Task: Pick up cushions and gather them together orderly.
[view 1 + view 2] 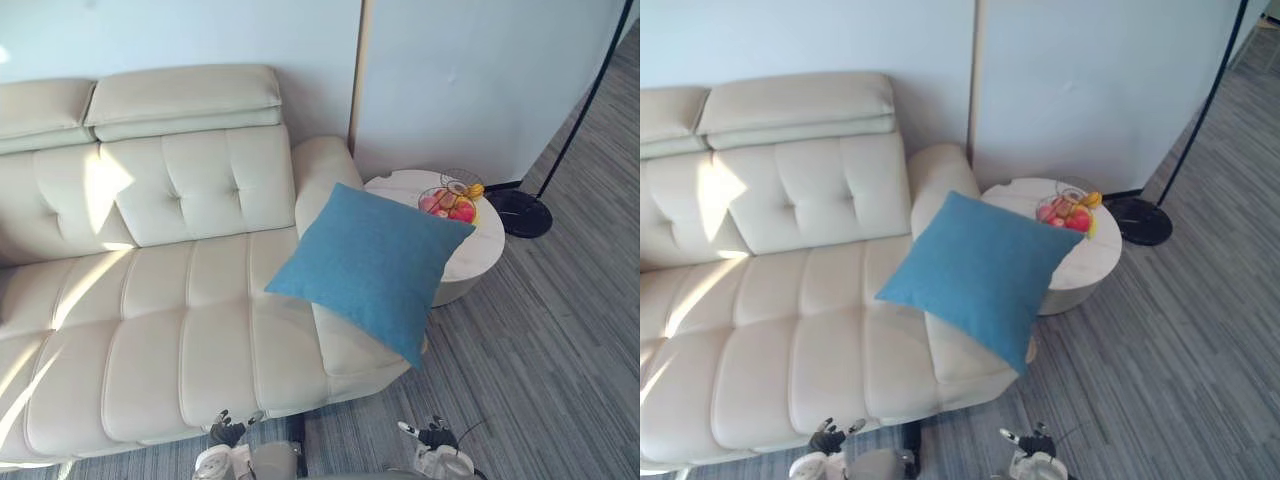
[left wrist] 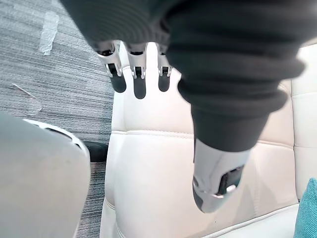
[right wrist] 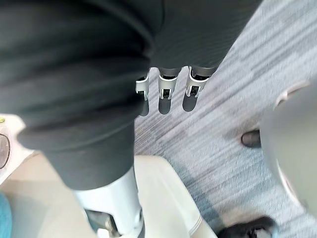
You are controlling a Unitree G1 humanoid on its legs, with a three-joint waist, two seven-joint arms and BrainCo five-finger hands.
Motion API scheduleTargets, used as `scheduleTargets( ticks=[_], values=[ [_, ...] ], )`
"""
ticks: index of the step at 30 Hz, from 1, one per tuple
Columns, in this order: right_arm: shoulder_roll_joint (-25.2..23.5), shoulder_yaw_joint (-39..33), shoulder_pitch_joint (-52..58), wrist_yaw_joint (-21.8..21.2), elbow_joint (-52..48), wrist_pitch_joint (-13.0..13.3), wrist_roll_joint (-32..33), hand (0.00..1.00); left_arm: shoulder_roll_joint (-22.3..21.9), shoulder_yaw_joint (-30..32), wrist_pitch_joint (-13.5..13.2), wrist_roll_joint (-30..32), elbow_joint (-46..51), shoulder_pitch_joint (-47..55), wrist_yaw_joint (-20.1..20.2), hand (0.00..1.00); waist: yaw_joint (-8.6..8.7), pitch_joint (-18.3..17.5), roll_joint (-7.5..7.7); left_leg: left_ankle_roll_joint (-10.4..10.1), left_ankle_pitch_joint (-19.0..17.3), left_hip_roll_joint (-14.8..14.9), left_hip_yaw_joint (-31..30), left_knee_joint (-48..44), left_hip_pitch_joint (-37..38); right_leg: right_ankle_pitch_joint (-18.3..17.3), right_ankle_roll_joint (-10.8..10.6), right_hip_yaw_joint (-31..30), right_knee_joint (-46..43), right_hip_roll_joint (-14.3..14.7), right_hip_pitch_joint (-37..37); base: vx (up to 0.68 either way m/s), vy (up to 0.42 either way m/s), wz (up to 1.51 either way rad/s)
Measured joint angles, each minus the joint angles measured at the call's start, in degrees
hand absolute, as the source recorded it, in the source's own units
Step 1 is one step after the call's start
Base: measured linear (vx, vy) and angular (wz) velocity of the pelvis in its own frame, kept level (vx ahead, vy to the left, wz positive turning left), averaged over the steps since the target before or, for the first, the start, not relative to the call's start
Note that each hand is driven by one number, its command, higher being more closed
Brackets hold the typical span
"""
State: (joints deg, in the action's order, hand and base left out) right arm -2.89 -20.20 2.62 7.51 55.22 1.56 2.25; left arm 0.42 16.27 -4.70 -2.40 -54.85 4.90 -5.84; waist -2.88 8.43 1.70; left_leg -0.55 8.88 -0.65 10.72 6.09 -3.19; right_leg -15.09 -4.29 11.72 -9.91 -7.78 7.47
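Observation:
A blue square cushion [image 1: 370, 265] leans tilted on the right arm of the cream sofa [image 1: 150, 330], one corner hanging over the arm's front end. A sliver of the blue cushion [image 2: 308, 210] shows in the left wrist view. My left hand [image 1: 228, 432] hangs low at the sofa's front edge, fingers [image 2: 139, 74] straight, holding nothing. My right hand [image 1: 432, 436] hangs over the grey floor to the right of the sofa, fingers [image 3: 168, 87] relaxed and empty. Both hands are well below and apart from the cushion.
A round white side table [image 1: 480, 250] stands right of the sofa arm, bearing a wire basket of fruit [image 1: 450, 200]. A floor lamp's black base [image 1: 520, 212] and thin pole stand behind it by the wall. Grey carpet [image 1: 560, 380] stretches to the right.

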Motion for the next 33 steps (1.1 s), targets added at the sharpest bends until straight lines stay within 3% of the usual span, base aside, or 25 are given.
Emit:
scheduleTargets(
  ticks=[8,14,17,19,20,21,22,23,24,25,27,29,33],
  values=[
    [-0.77,-2.10,-0.63,0.15,1.95,0.04,0.07,0.00,0.57,0.39,-0.03,0.10,-1.10,-0.14,0.25,0.00,0.14,-0.43,1.12,-0.26,-0.63,0.24,1.28,0.27,3.19,0.35,0.09,-2.05,0.35,0.11,2.83,0.08,-0.068,-0.09],
    [-0.66,-1.71,-0.71,0.13,2.11,0.04,0.12,0.00,1.00,0.09,-0.02,0.21,-2.17,-0.32,0.84,0.00,0.56,-0.46,0.84,-1.44,-1.63,1.97,2.18,0.24,4.14,1.10,0.79,-3.33,0.45,1.46,3.18,-0.04,-0.038,-0.14],
    [0.60,-0.85,-0.72,0.13,2.10,-0.01,0.12,0.00,0.93,0.02,0.02,0.55,-2.15,-0.95,1.01,0.00,0.58,-0.48,0.56,-1.43,-1.55,2.35,1.70,-0.97,0.98,1.09,0.81,-2.68,0.19,1.45,0.52,-0.08,0.003,0.11],
    [1.47,0.18,-1.02,0.25,1.84,-0.34,0.12,0.00,0.80,-1.34,0.04,0.60,-1.94,-1.08,0.99,0.00,0.68,-0.94,-0.50,-2.84,-2.07,2.86,1.09,-2.19,-3.00,1.62,1.65,-1.47,-0.77,1.56,-2.64,-0.08,0.024,0.11],
    [1.43,0.10,-0.89,0.26,1.79,-0.35,0.12,0.00,1.03,-1.78,0.06,0.60,-1.93,-1.36,1.00,0.00,1.22,-0.92,-0.28,-4.57,-3.88,2.70,1.39,-1.57,-3.13,1.99,2.15,-1.15,-0.63,1.13,-3.40,-0.04,0.058,0.08],
    [0.59,-0.23,-0.88,0.28,1.91,-0.40,0.11,0.00,2.35,-1.44,0.09,0.47,-1.58,-1.82,1.16,0.00,1.36,-0.53,2.15,-1.66,-6.21,1.79,2.47,-9.64,-5.11,2.39,2.57,-0.39,-0.92,-1.71,-4.50,0.01,0.054,-0.20],
    [0.66,-0.43,-0.97,0.22,1.81,-0.44,0.11,0.00,2.68,-0.87,0.05,0.51,-1.48,-2.16,1.00,0.00,1.16,-0.53,2.81,1.15,-11.94,3.72,2.76,-26.11,-7.13,2.42,2.54,-0.66,-3.00,-3.37,-5.48,-0.01,0.052,-0.38],
    [0.69,-0.45,-0.73,0.23,1.74,-0.37,0.12,0.00,2.56,-1.06,0.03,0.60,-1.57,-1.92,1.02,0.00,1.26,-0.84,2.35,0.08,-13.96,5.25,2.71,-30.27,-6.98,2.55,2.32,-0.96,-3.77,-3.28,-5.46,0.01,0.054,-0.51],
    [1.51,-0.48,0.06,0.22,1.77,-0.13,0.11,0.00,1.85,-1.75,0.04,0.61,-2.29,-1.33,1.03,0.00,1.76,-1.85,0.61,-3.26,-16.41,7.41,1.06,-31.49,-6.72,2.71,1.92,-1.40,-3.93,-2.23,-5.50,-0.01,0.085,-0.28],
    [2.56,-1.19,0.02,0.25,1.83,-0.18,0.09,0.00,1.37,-2.23,0.04,0.61,-2.77,-1.26,1.04,0.00,2.51,-3.04,-0.91,-3.73,-17.47,6.97,0.22,-29.87,-6.37,2.84,1.22,-1.61,-3.52,-1.64,-5.84,0.01,0.145,0.03],
    [2.70,-2.28,1.05,0.13,2.70,-0.37,0.08,0.00,1.58,-5.67,-0.22,0.62,-3.07,-2.18,1.13,0.00,3.99,-4.30,-0.72,-3.77,-17.39,4.94,-0.71,-21.61,-4.74,3.47,-0.08,-2.88,-0.93,-1.89,-7.38,-0.02,0.176,0.25],
    [2.65,-2.82,0.84,0.12,4.67,-0.70,0.10,0.00,2.03,-6.53,0.06,0.65,-3.79,-2.68,1.21,0.00,4.09,-4.18,-0.31,-3.19,-16.73,4.46,-1.40,-19.96,-4.81,4.61,-0.96,-2.78,0.32,-1.79,-7.30,-0.06,0.097,0.16],
    [2.79,-3.82,0.71,0.16,4.92,-0.75,-0.03,0.00,3.06,-6.29,0.05,0.70,-4.36,-0.92,1.12,0.00,3.99,-4.09,-0.37,-3.30,-13.46,3.85,-2.36,-15.50,-1.56,5.04,-0.47,-2.76,0.54,-1.81,-5.92,-0.11,0.008,0.11]
  ],
)
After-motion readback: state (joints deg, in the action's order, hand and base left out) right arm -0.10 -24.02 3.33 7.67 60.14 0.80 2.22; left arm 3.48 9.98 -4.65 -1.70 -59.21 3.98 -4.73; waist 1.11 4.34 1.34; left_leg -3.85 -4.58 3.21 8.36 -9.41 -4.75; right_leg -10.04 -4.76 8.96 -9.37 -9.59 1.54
